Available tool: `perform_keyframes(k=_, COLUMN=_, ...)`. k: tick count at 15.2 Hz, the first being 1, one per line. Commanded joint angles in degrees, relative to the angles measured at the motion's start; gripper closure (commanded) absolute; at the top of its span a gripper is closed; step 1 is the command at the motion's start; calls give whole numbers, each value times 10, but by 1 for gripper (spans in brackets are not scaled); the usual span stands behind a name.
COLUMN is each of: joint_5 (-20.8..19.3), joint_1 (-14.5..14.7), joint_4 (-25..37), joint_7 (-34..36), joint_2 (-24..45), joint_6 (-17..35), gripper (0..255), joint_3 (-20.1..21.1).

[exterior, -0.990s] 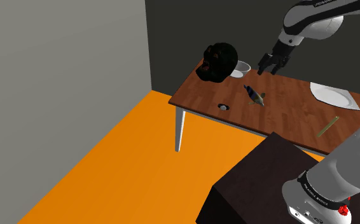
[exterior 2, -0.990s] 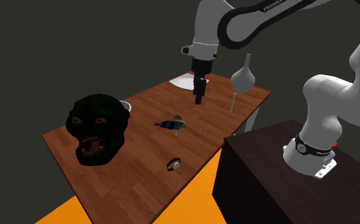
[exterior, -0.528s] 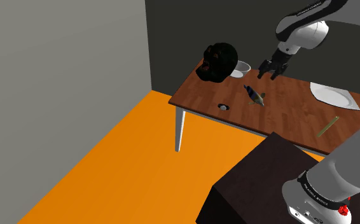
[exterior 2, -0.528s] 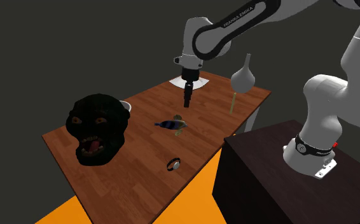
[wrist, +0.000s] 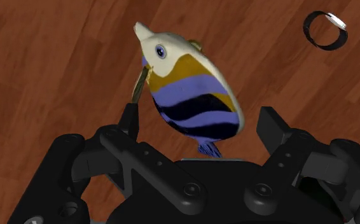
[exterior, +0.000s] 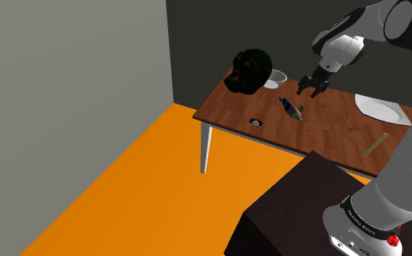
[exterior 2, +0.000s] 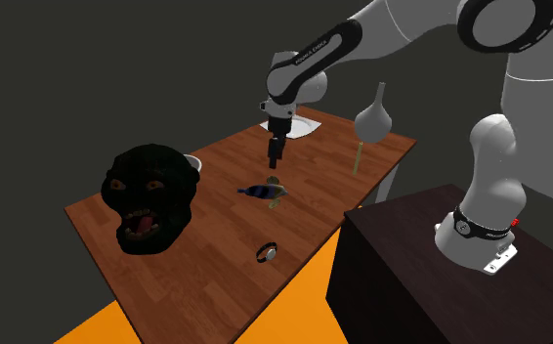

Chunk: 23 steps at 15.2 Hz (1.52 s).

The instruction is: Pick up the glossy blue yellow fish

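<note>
Pincer [wrist: 201, 121] — spread wide, empty, hovering low over table [exterior: 328, 125]. Fish [wrist: 188, 95] — striped blue, yellow, black; resting mid-table, just beneath pincer, framed between jaws, touching neither. Long axis roughly crosswise to jaw line, head pointing away from palm. Judged reachable by near-straight descent, no turn of wrist.

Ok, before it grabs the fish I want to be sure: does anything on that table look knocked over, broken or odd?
Only the large dark head with the gaping mouth looks odd. The fish lies intact on the table, untouched, with the open tool above it; the small ring sits apart from it.
</note>
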Motion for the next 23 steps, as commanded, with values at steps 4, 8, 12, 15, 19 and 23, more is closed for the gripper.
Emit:
perform_keyframes(k=4, joint_5=73, joint_1=-70, joint_4=90, joint_7=-28, joint_2=111, joint_6=-21, gripper=0, joint_3=23)
perform_keyframes(k=8, joint_5=88, joint_1=-81, joint_4=97, joint_7=-38, joint_2=134, joint_6=-10, gripper=0, joint_3=32)
perform_keyframes(k=12, joint_5=105, joint_1=-89, joint_4=99, joint_7=-52, joint_2=159, joint_6=9, gripper=0, joint_3=44)
perform_keyframes(k=15, joint_5=105, joint_1=-88, joint_4=98, joint_7=-52, joint_2=158, joint_6=9, gripper=255, joint_3=44)
perform_keyframes(k=19, joint_5=105, joint_1=-88, joint_4=98, joint_7=-52, joint_2=158, joint_6=9, gripper=255, joint_3=44)
perform_keyframes(k=23, joint_5=105, joint_1=-88, joint_4=98, joint_7=-52, joint_2=158, joint_6=9, gripper=255, joint_3=44)
